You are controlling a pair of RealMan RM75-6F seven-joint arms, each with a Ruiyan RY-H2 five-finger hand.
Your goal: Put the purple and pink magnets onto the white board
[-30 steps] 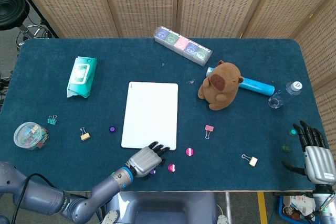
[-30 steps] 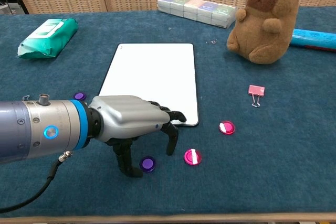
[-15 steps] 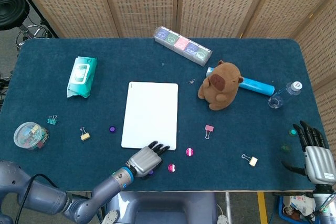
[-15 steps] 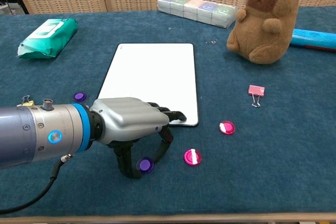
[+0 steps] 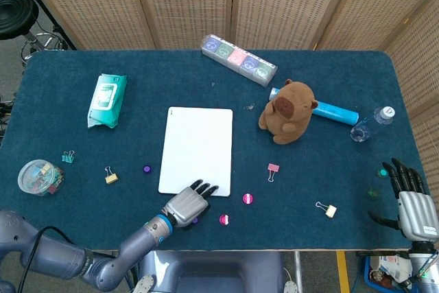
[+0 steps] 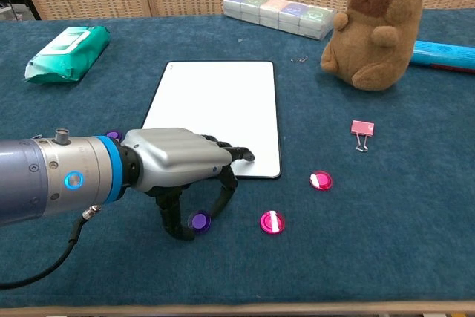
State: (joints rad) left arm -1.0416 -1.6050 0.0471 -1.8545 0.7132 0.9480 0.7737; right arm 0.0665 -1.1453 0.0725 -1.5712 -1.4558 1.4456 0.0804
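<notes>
The white board (image 6: 215,115) lies flat on the blue surface (image 6: 386,243) with nothing on it, so by the look of things no magnet has been placed yet. The left hand (image 6: 182,172) grasps a purple magnet (image 6: 198,221) between thumb and a finger, just off the board's near edge and low over the surface; whether it has lifted clear is hard to tell. A second purple magnet (image 5: 147,168) sits just left of the board. Two pink magnets (image 6: 272,222) (image 6: 320,180) lie near the board's near right corner, untouched. The right hand (image 5: 411,200) rests far off at the surface's right edge, fingers spread, holding nothing. Four placements appear to remain.
</notes>
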